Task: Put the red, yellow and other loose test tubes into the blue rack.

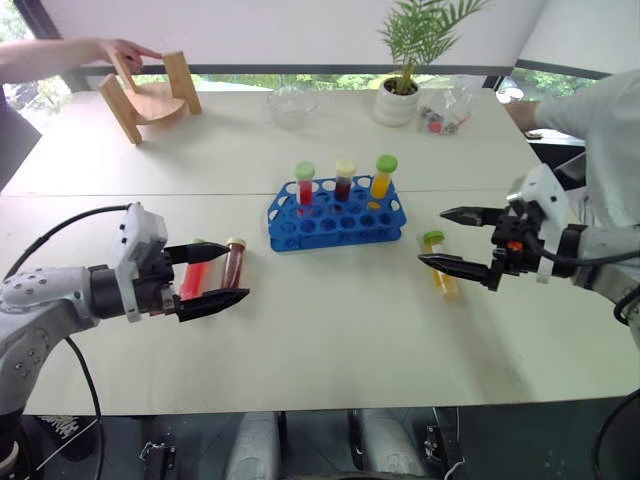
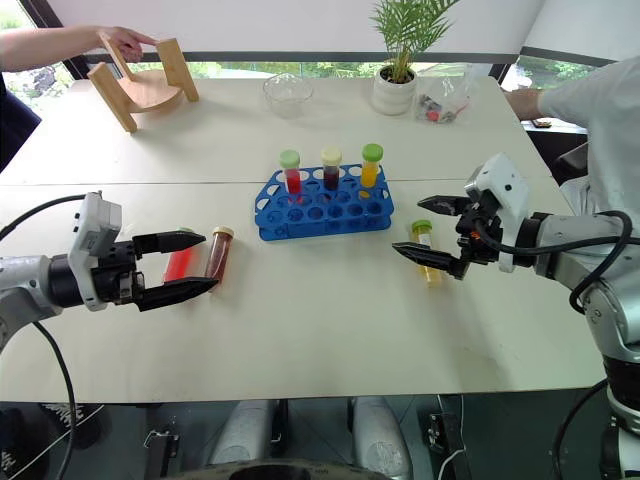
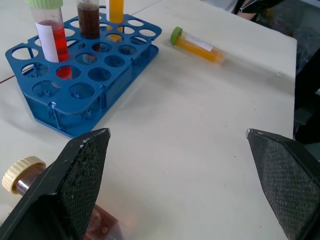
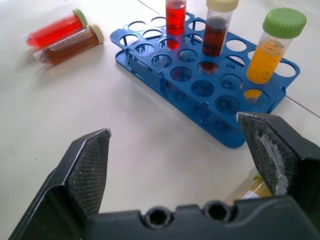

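Nearby, yellow test tube [image 2: 428, 262] lies on the table below the right gripper's [image 2: 430, 231] spread fingers.

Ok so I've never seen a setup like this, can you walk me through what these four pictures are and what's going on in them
It is a humanoid robot with two arms, each ending in a two-fingered black gripper. Two pictures come from cameras in its head, looking down over a white table. The other two come from cameras on each wrist, looking out between that gripper's own fingers.

On the table stands the blue rack, a tray of round holes, with three capped tubes already upright in it: red, dark red and yellow. Three more lie loose: a red tube and a dark red tube by the left gripper, and a yellow tube by the right gripper.

Both grippers are open and hold nothing.

At the far side are a wooden stand with a person's hand on it, a glass bowl and a potted plant.
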